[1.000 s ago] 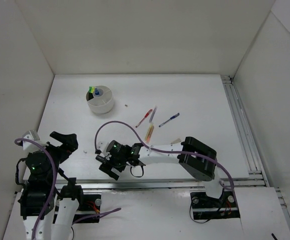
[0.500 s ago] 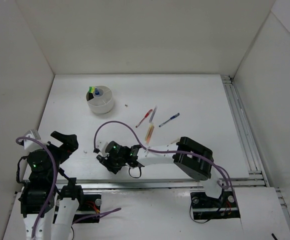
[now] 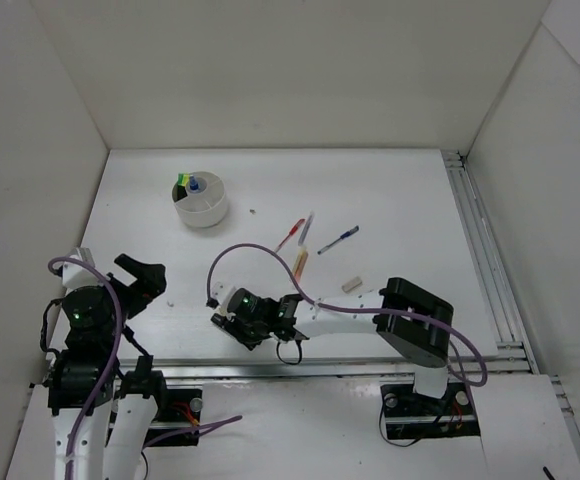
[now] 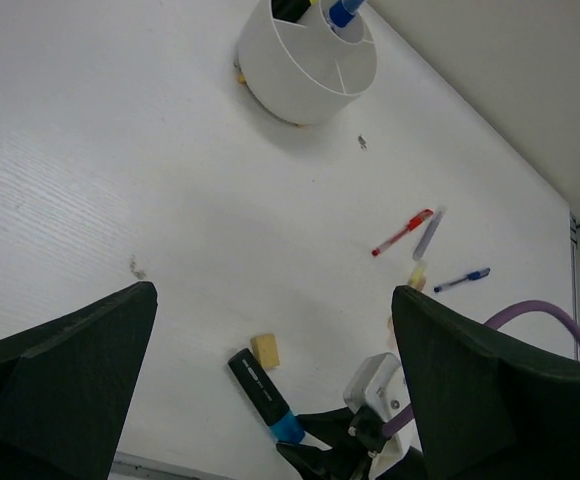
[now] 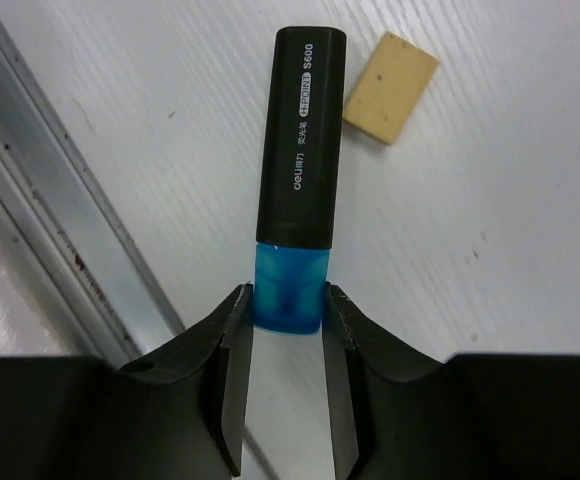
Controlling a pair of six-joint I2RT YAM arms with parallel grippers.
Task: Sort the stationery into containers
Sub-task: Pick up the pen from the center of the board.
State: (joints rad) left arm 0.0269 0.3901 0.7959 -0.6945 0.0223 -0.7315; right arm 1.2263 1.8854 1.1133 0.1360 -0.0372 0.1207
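white table (image 3: 390, 200) w/ white walls round it. right gripper (image 5: 285, 305) sat low near the table's front edge, its two fingers pinched on the blue end of a black highlighter (image 5: 300, 140). the highlighter lay flat, body pointing away from the wrist. beige eraser (image 5: 391, 88) lay just beside its far end, touching it. left gripper (image 3: 142, 277) hung at the left, spread wide, holding nothing. divided white bowl (image 3: 202, 212) stood well apart at back left, w/ a green-ended & a blue-ended item in it. red pen (image 3: 289, 236), grey pen (image 3: 307, 229) & blue pen (image 3: 338, 240) lay mid-table. step in hand, prob.: grasping the highlighter. next move likely calls for a straight lift clear of the eraser, then a carry to the bowl & a drop into a compartment.
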